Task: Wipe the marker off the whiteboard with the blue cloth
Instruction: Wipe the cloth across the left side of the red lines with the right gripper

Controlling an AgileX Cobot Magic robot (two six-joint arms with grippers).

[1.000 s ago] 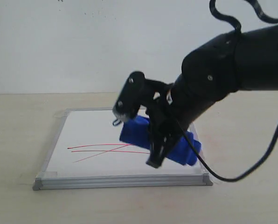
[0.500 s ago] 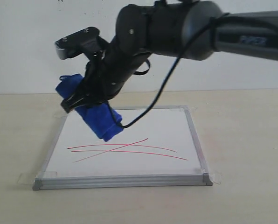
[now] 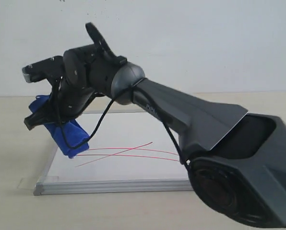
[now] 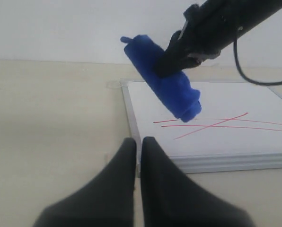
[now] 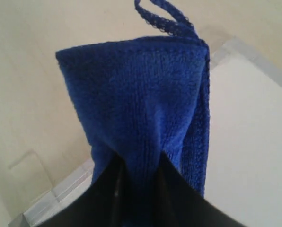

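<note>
Right gripper carried blue cloth left over whiteboard edge (marker untouched).

right arm: a dark grey tapering link was seen, faint pale lettering printed just beside the wrist joint | wrist joint: rounded, black, grey sheen | cable: thin, black, looped below the wrist joint | left gripper: two matte black tapered fingers were shown
</note>
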